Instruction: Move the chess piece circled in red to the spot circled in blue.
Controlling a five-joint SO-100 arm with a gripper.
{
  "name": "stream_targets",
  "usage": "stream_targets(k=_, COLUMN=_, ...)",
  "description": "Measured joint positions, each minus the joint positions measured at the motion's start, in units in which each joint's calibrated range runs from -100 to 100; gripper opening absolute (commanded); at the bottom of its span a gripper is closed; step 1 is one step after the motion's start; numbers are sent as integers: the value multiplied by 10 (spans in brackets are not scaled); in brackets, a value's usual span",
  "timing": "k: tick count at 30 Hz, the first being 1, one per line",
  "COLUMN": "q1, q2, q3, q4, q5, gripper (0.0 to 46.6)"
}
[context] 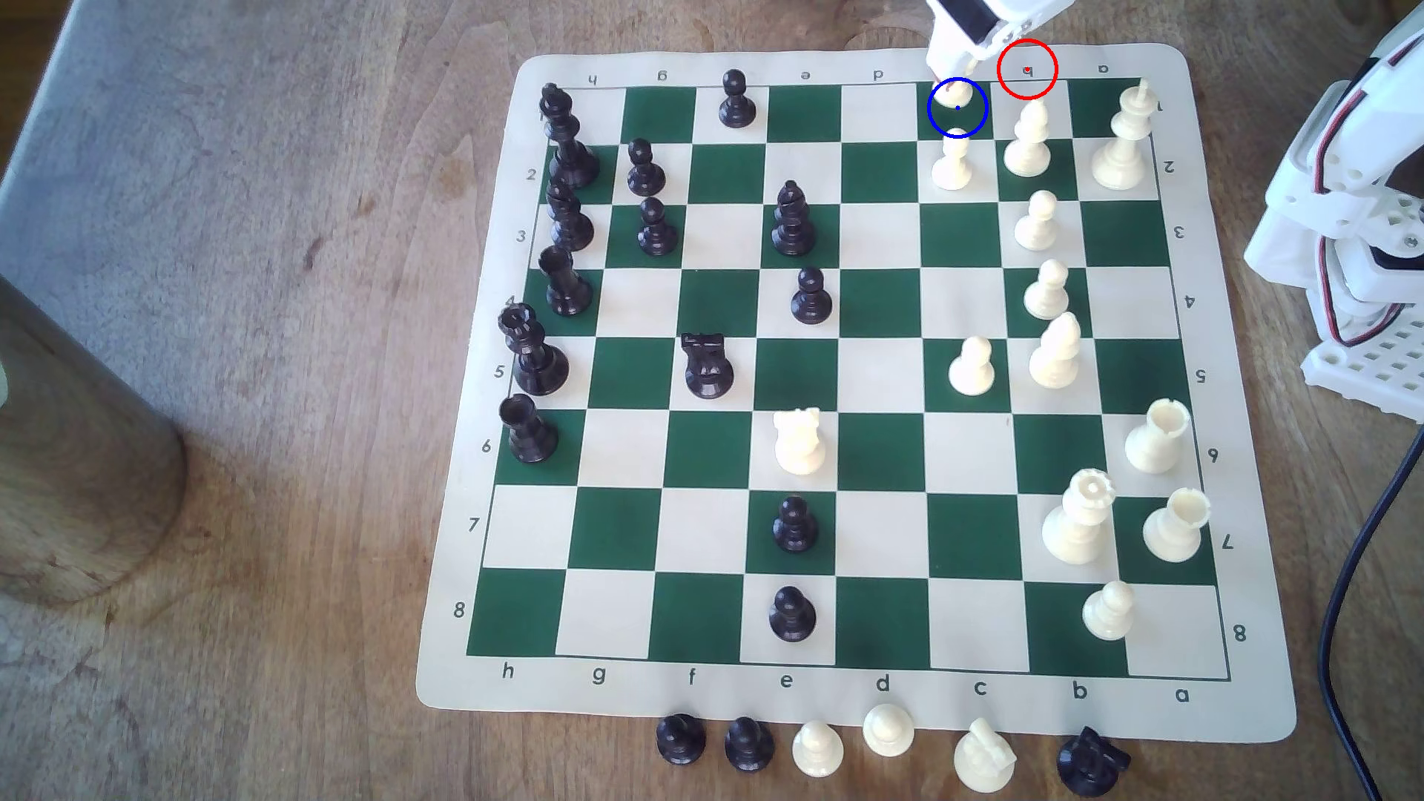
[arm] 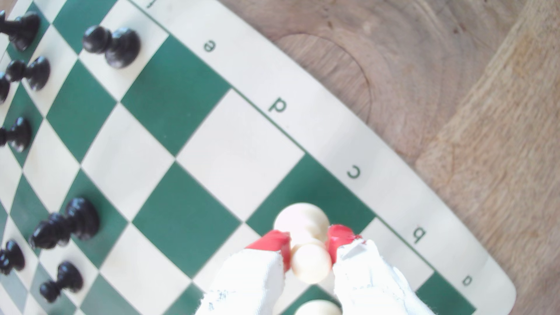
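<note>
The gripper (arm: 309, 247), its red-tipped jaws closed on the neck of the cream pawn (arm: 306, 239), holds the piece over the dark green square ringed in blue (context: 972, 127) at the chessboard's (context: 848, 31) far edge. The carry looks nearly complete; whether the base touches the square cannot be told. Lowering, if needed, and releasing appear to remain.

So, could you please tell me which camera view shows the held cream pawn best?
The wrist view: the cream pawn sits large between the red-tipped fingers, ball head and base both visible over the dark green square by the letter c. In the exterior view the pawn is small, inside the blue ring, partly covered by the gripper.
</note>
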Motion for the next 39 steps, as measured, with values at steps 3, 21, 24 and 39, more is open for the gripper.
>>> stream_targets(k=3, q1=0, q2=23, q3=-6, q4=-13, q5=5, gripper=2)
stream_targets(k=21, q1=14, q2=37, q3=-12, q4=-19, q5=26, gripper=2)
stream_targets(k=24, q1=5, q2=37, q3=-12, q4=-19, q5=26, gripper=2)
stream_targets(k=39, q1=2, q2=38, q3=-12, q4=-12, q5=34, gripper=4)
